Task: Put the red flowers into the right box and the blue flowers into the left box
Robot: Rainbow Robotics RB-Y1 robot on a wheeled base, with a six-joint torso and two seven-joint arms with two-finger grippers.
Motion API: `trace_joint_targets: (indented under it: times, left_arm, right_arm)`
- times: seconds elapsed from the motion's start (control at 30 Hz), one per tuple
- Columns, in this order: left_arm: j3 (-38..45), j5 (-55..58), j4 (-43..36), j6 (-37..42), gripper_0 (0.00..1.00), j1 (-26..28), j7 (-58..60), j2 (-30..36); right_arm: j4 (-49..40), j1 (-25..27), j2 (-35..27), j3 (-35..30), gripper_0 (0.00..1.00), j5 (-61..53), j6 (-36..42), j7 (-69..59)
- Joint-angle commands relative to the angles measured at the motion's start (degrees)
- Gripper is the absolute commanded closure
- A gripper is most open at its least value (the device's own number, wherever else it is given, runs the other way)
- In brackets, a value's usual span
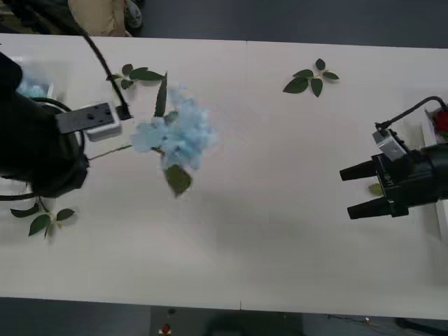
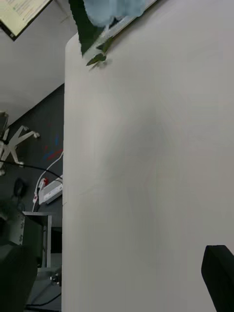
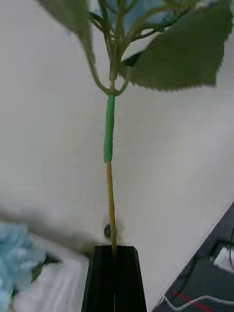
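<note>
The left gripper (image 3: 114, 253), clamped on the stem of a blue flower (image 1: 175, 136), held it over the table's (image 1: 280, 210) left half, stem lengthwise toward the left box (image 3: 58, 287) at the left edge.

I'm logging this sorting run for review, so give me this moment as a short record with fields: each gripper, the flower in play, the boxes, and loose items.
left gripper: black fingers shut on the blue flower's stem, at the table's left side
blue flower: carried by its stem, head over the table
right gripper: open, holding nothing, at the right edge
left box: holds blue flowers already
right box: a red flower lies in it
loose leaf sprigs: scattered on the white table
</note>
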Motion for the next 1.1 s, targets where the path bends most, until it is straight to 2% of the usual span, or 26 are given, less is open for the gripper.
trace_joint_targets:
  times: [0.03,0.13,0.27,0.43,0.63,0.83,1.03,1.07,1.1]
  left_arm:
    - [13.0,2.4,1.5,0.7,1.00,8.3,-3.1,9.1]
    - [22.2,-2.5,4.1,0.6,1.00,16.1,-10.0,12.7]
    - [30.5,-12.2,6.8,-2.3,1.00,24.9,-18.1,13.0]
    - [30.8,-22.6,13.3,-12.1,1.00,31.6,-20.2,11.1]
    - [24.5,-36.1,24.0,-28.3,1.00,34.6,-20.6,9.2]
    - [20.3,-46.9,32.4,-41.0,1.00,34.5,-20.8,9.2]
    - [18.1,-49.8,33.6,-42.1,1.00,34.5,-21.9,9.1]
    - [17.2,-50.9,33.5,-42.3,0.96,34.5,-21.9,9.2]
    - [16.6,-51.3,33.5,-42.7,0.88,34.5,-21.9,9.2]
  right_arm:
    - [-2.5,-2.5,-1.2,2.4,0.00,-0.7,-1.9,-0.7]
    - [-4.4,-3.0,-1.2,3.9,0.00,-1.0,-2.9,-0.7]
    - [-5.9,-3.7,0.2,4.2,0.00,-1.1,-2.0,-0.7]
    - [-6.9,-4.0,1.7,4.2,0.00,-0.9,-1.8,-0.7]
    - [-10.2,-4.1,2.4,6.7,0.00,-0.9,-5.8,-0.7]
    - [-11.2,-4.7,2.4,10.6,0.00,-1.0,-9.6,-0.7]
    - [-11.3,-6.0,2.4,12.8,0.00,-0.3,-10.6,-0.7]
    - [-11.2,-6.4,2.4,13.3,0.00,-0.2,-10.8,-0.7]
    - [-11.3,-6.5,2.4,13.5,0.00,0.0,-10.9,-0.7]
